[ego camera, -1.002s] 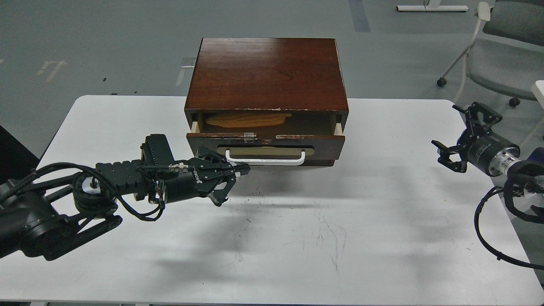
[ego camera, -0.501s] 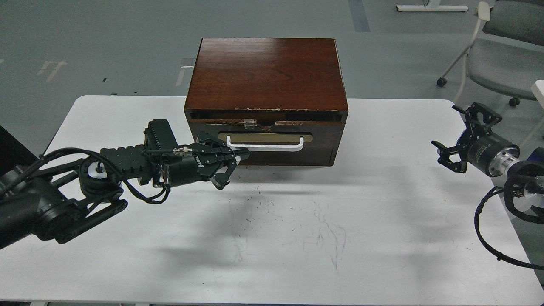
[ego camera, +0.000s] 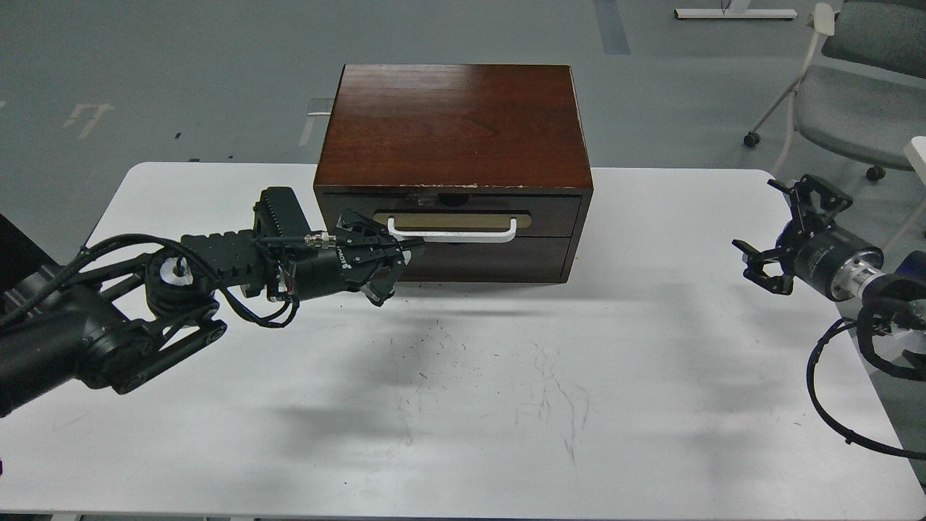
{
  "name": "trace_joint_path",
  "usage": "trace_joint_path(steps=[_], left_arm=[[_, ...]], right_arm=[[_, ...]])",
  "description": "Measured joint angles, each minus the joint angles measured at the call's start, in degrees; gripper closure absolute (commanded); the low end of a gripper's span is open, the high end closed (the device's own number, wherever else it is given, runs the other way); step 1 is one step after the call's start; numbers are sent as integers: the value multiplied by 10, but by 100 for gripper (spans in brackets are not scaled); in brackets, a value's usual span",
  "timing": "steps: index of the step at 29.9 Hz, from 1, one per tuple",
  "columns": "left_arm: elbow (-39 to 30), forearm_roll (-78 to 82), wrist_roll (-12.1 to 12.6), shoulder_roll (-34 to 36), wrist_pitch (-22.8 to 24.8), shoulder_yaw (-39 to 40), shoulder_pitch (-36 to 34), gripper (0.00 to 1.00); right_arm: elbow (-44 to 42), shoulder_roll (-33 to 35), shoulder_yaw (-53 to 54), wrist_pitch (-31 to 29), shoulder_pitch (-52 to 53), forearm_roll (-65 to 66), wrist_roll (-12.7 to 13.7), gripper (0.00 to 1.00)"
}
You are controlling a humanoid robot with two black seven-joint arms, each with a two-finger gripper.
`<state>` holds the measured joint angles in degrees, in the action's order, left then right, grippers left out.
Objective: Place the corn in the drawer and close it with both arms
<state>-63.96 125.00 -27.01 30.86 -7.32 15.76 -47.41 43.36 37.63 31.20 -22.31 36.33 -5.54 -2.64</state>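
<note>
The drawer (ego camera: 550,206) sits flush in the dark brown wooden cabinet (ego camera: 452,123), its white bar handle (ego camera: 463,234) facing me. The corn is hidden from view. My left gripper (ego camera: 405,253) has its fingers drawn together and rests against the drawer front at the left end of the handle, just under the bar. My right gripper (ego camera: 770,231) is open and empty, hovering over the table's right edge, well away from the cabinet.
The plain lower panel (ego camera: 499,260) lies under the drawer. The white table (ego camera: 506,405) carries scuff marks in front of the cabinet. A grey wheeled chair (ego camera: 846,108) stands on the floor at the back right.
The drawer has slid from open, with the corn showing inside, to fully shut. My left gripper moved forward with it against the front. My right arm has barely moved.
</note>
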Motion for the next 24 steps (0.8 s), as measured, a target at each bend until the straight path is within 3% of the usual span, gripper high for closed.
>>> trace_joint_path(steps=[4,9,13,17,18,19,20,21,23,24], left_arm=[[-33,-32,-9,21,2,-4,3,100],[-146,-117,-10,112,2,-16,14,100],[-206,-228,-10,176,0,-8,15,79],[-207,-415,-10,187,-1,53,9,62],[-194,-478,-10,183,0,82,8,57],[-178,-533,-10,179,1,104,7,37],[-160,-587,-10,174,2,124,6,26],[-137,-634,-10,169,4,138,6,18],[-80,-706,-10,153,8,153,5,15],[-46,-735,-10,139,10,156,2,8]], right_arm=[[-2,1,0,-2,0,0,0,0],[-2,1,0,-5,-1,0,0,0],[0,1,0,-5,-1,0,0,0],[4,1,1,-6,1,1,-2,0],[5,1,2,-6,4,1,-4,0],[5,1,4,-6,6,1,-6,0],[6,1,6,-6,8,1,-8,0],[7,-1,7,-6,12,1,-12,0],[9,-4,8,-6,23,1,-23,0],[11,-5,9,-6,29,1,-30,0]])
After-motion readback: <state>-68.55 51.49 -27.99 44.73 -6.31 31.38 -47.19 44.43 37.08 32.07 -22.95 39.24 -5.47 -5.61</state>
